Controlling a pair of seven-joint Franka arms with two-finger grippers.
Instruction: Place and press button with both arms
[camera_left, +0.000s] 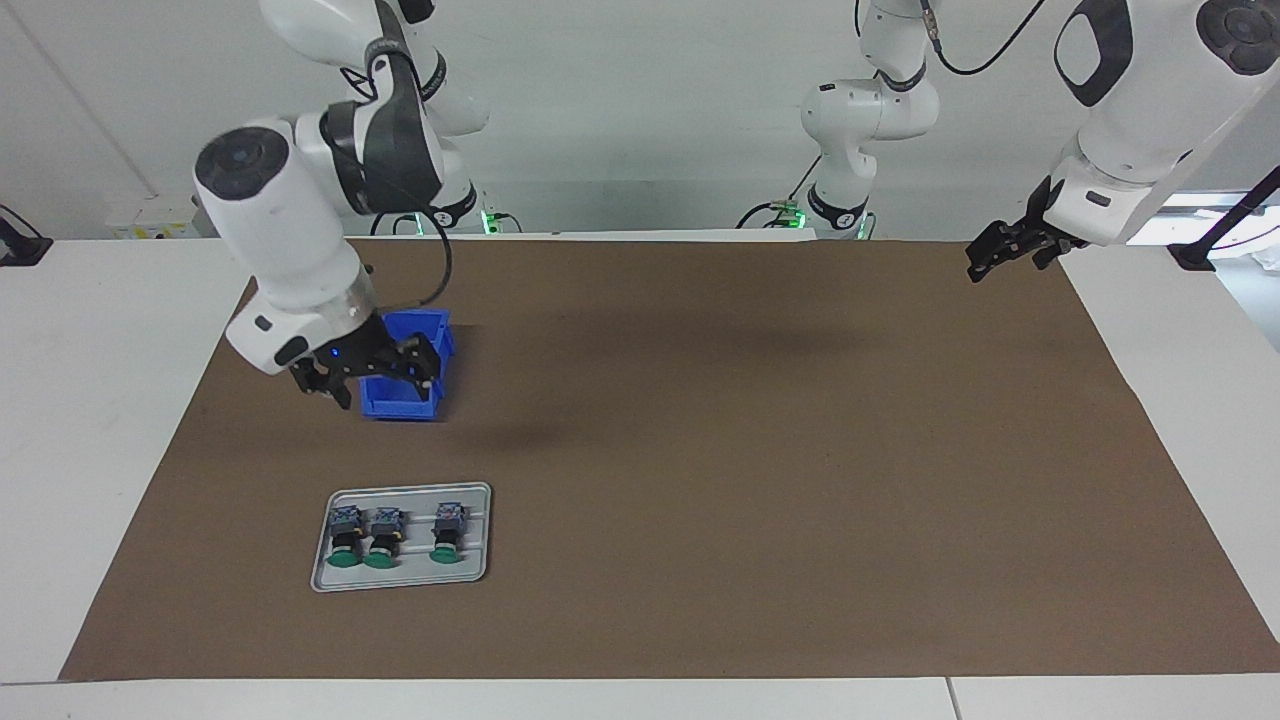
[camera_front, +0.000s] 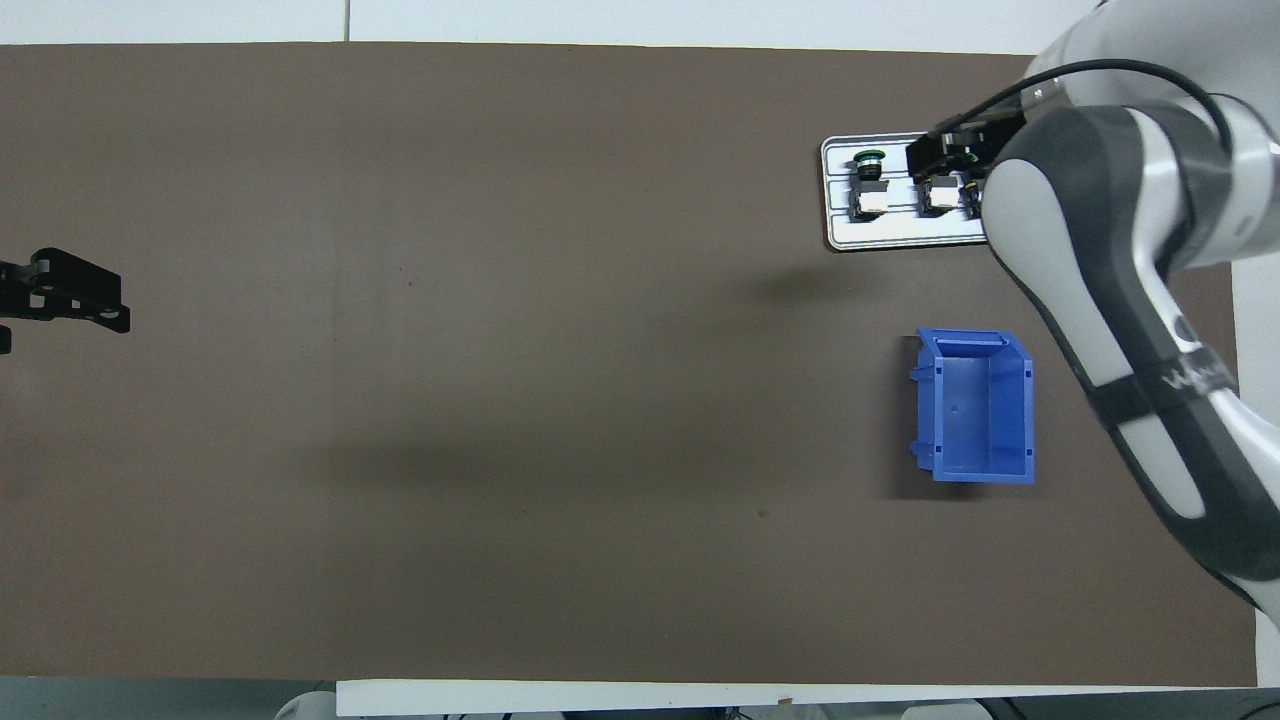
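Three green-capped buttons lie side by side on a small grey tray (camera_left: 400, 578) toward the right arm's end of the table: one (camera_left: 346, 540), one (camera_left: 384, 538) and one (camera_left: 447, 533). In the overhead view one button (camera_front: 870, 182) shows whole, a second (camera_front: 940, 195) shows partly, and the third is hidden by the arm. My right gripper (camera_left: 380, 388) is open and empty. It hangs in the air over the tray, touching nothing. My left gripper (camera_left: 1008, 262) is open and empty, and waits raised over the mat's edge at the left arm's end.
The blue bin (camera_front: 980, 405) stands open on the brown mat (camera_left: 760, 450), nearer to the robots than the tray (camera_front: 900, 232). White table shows around the mat. The right arm's forearm (camera_front: 1120, 330) covers the mat's edge beside the bin.
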